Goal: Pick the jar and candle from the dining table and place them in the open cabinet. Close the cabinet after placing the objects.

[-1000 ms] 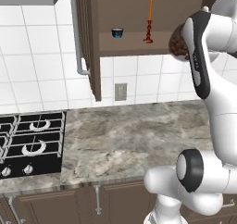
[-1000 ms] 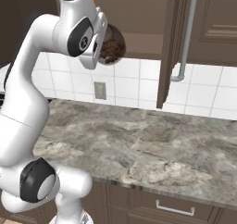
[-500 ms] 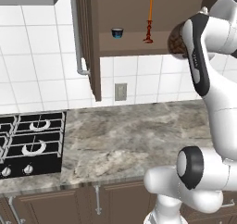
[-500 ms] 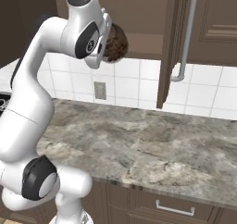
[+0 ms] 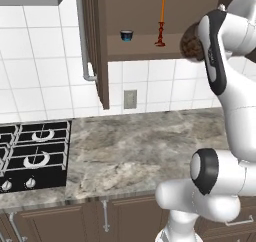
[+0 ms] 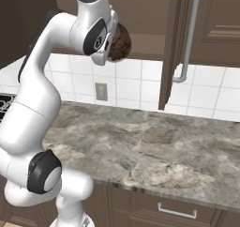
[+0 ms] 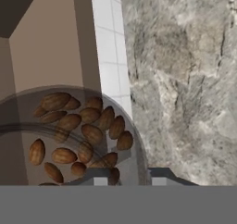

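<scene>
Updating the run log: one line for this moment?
gripper: shut on jar | candle: in cabinet | cabinet: open

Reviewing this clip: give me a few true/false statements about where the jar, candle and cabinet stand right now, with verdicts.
1. The candle stands upright on the cabinet shelf. True.
2. The jar sits on the marble counter. False: it is held up at shelf height by the gripper.
3. The cabinet door is closed. False: it stands open.
4. A small dark blue cup sits on the shelf, on the door side of the candle. True.
5. The jar is empty. False: it holds brown nuts.
</scene>
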Motion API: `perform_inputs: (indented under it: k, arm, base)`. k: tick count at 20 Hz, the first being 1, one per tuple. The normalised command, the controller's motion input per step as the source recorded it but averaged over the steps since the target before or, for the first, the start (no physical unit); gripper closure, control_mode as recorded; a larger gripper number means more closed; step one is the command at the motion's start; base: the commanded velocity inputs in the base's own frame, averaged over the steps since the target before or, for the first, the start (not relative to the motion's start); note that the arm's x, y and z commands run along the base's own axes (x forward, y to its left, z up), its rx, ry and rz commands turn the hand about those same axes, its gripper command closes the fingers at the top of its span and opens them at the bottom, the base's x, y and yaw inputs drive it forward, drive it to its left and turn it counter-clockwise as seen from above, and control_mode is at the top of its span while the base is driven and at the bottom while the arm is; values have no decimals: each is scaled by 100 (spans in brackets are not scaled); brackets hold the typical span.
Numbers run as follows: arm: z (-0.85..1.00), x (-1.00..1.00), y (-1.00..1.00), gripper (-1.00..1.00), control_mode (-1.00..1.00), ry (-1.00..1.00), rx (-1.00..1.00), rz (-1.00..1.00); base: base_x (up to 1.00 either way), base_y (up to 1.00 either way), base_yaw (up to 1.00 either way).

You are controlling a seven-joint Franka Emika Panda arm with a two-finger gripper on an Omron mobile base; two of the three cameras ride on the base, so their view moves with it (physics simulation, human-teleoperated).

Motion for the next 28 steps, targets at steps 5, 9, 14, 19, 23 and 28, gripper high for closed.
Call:
perform_inputs:
  k: [5,9,14,19,23,28]
  arm:
    - [5,28,0,100,-100,0,0,0]
    - [4,26,0,100,-100,0,0,0]
    - [11,28,0,100,-100,0,0,0]
    - [9,27,1,100,-100,-4,0,0]
    - [3,22,1,100,-100,-7,0,0]
    - [0,22,3,100,-100,2,0,0]
  base:
    - [0,0,0]
    - [0,0,0]
    - [0,0,0]
    - [0,0,0]
    - [0,0,0]
    - [0,0,0]
